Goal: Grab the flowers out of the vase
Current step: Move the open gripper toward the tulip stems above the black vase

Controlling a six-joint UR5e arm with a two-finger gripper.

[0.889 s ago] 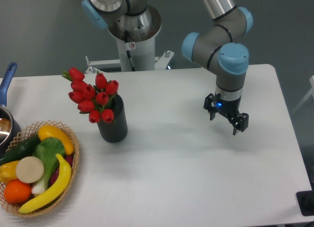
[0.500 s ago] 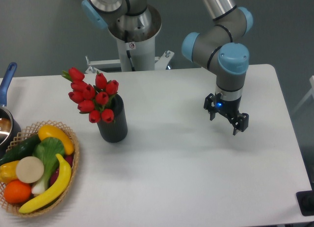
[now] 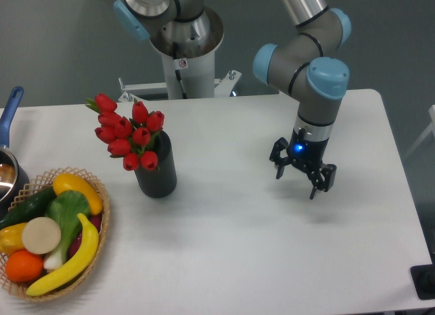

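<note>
The flowers [image 3: 128, 133] stood in the vase [image 3: 157, 167] on the left half of the white worktop [image 3: 245, 240]. The red buds leaned up and to the left out of the vase's mouth, with a few green leaf tips showing among them. The vase was black, upright, and stood clear of everything else on the worktop.

The end effector [image 3: 297, 181] hung over the right half of the worktop, well apart from the flowers and off to their right, at about the height of the vase in the picture. Its two fingers pointed down and were spread wide, with nothing between them. A small blue light glowed on the wrist just above the fingers. A faint shadow lay on the worktop beneath it, so it appeared to hover rather than touch the surface. Bare worktop lay between the end effector and the vase.

The arm [image 3: 311, 70] came down from the top of the view, grey tube with blue joint caps, and bent at the wrist above the end effector. Its base [image 3: 182, 36] stood behind the far edge of the worktop, behind the flowers.

A wicker basket [image 3: 102, 220] of fruit and vegetables sat at the front left corner, near the vase but not touching it. A pot [image 3: 9, 167] with a blue handle showed partly at the left edge, beside the basket.
</note>
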